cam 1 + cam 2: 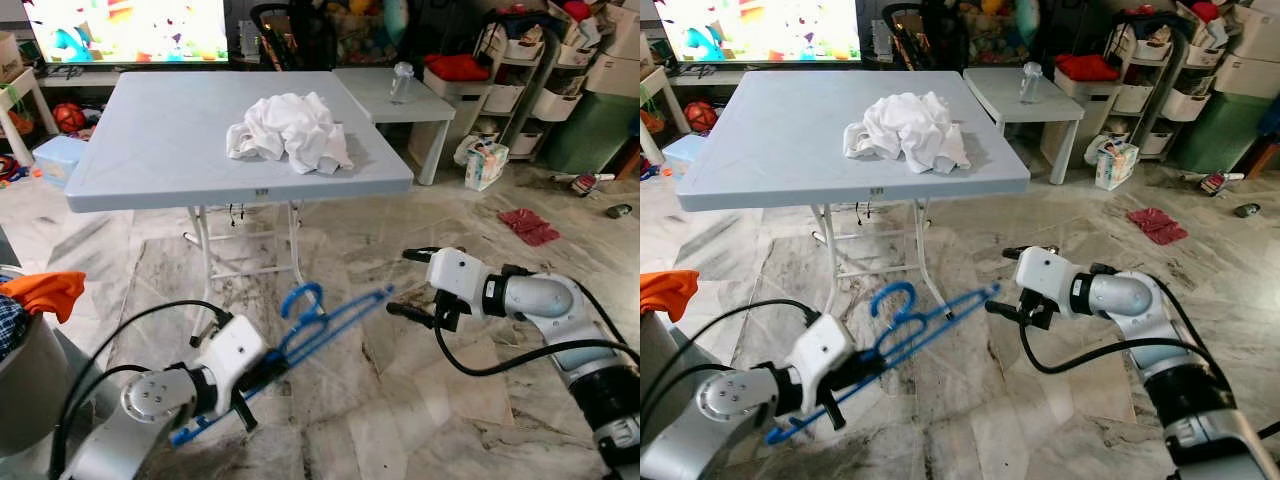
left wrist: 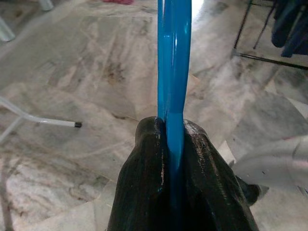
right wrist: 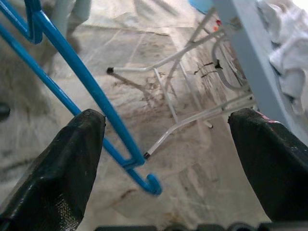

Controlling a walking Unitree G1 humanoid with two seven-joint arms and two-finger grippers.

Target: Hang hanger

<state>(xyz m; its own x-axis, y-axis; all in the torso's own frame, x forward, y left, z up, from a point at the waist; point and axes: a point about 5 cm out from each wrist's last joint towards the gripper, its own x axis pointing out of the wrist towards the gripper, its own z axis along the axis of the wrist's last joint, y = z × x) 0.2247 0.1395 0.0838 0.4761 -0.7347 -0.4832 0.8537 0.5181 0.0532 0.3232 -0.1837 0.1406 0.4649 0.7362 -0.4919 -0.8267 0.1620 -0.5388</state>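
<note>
Hanger (image 1: 318, 325), blue, low over floor near table (image 1: 150, 140): pinched in left gripper (image 1: 262, 372). Right gripper (image 1: 420, 285) spread wide, empty, at its far tip. Keep your pinch firm, hook upright.

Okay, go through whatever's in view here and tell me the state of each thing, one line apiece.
blue hanger: held off the floor, clamped in the left gripper.
left gripper: shut on the hanger's bar.
right gripper: open, near the hanger's far end, not gripping it.
white cloth: crumpled in a heap on the folding table.
television: switched on, showing a bright picture.
orange garment: draped over a basket's edge.
</note>
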